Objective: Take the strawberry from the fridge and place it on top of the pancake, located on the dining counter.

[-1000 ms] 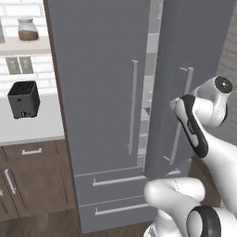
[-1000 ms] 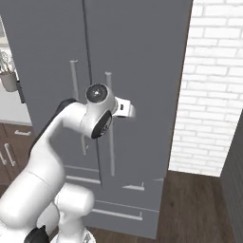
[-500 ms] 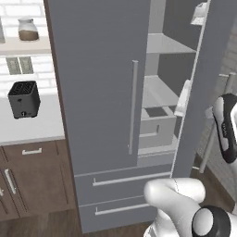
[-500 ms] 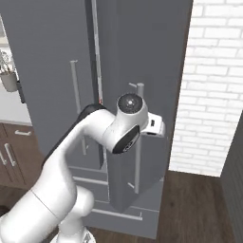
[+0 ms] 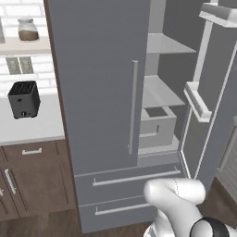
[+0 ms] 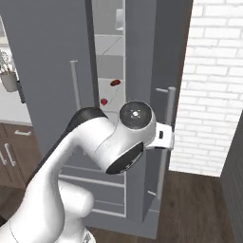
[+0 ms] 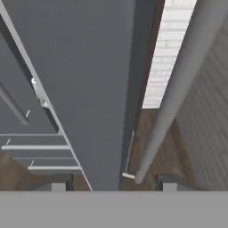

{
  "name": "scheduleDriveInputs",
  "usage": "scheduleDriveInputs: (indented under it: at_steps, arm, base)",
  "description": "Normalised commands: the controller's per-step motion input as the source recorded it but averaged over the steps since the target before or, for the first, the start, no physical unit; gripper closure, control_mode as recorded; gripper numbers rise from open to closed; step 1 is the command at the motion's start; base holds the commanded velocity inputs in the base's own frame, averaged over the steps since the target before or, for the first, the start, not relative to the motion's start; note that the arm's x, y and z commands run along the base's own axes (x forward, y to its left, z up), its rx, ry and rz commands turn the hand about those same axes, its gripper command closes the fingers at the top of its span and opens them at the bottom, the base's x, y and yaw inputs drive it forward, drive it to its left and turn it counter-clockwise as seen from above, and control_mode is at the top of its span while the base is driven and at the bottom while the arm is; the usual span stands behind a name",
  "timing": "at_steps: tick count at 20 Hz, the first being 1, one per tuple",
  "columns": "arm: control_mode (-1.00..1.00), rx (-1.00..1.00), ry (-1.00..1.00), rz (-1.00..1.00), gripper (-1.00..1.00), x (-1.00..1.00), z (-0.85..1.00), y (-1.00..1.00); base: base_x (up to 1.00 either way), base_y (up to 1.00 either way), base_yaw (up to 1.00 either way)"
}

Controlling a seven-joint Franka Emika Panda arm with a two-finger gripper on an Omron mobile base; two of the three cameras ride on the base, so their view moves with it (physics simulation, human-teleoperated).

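The fridge (image 5: 97,92) stands with its right door (image 5: 215,102) swung wide, its left door shut, and pale shelves (image 5: 159,95) with a drawer bin (image 5: 157,125) showing inside. In the right base view, through the gap between the doors, the strawberry (image 6: 104,101) sits on an inner shelf as a tiny bright red spot, with a darker maroon fruit (image 6: 115,82) a little above it. The arm's wrist reaches beside the open door's long silver handle (image 6: 167,137). In the hand view the pincer (image 7: 111,183) has its two grey tips standing apart, one on each side of the lower end of the handle (image 7: 178,89), not pressing on it. A black toaster (image 5: 24,98) sits on the kitchen tabletop (image 5: 32,129) left of the fridge, with a jar (image 5: 28,29) on the wall shelf above
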Motion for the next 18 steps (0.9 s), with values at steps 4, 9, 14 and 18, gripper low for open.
scheduleDriveInputs:
  at_steps: [4, 9, 14, 18]
  arm:
    - [-1.0, -0.54, 0.0, 0.06, -1.0, -0.17, 0.17, 1.0]
    - [-1.0, -0.56, 0.12, 0.0, -1.0, 0.28, 0.0, 1.0]
    - [-1.0, -0.46, 0.3, -0.14, -1.0, 1.0, 0.0, 0.39]
    - [-1.0, -0.29, 0.35, -0.17, -1.0, 1.0, 0.0, -0.09]
  base:
    - [0.0, 0.0, 0.0]
    - [0.0, 0.0, 0.0]
    - [0.0, 0.0, 0.0]
    - [0.0, 0.0, 0.0]
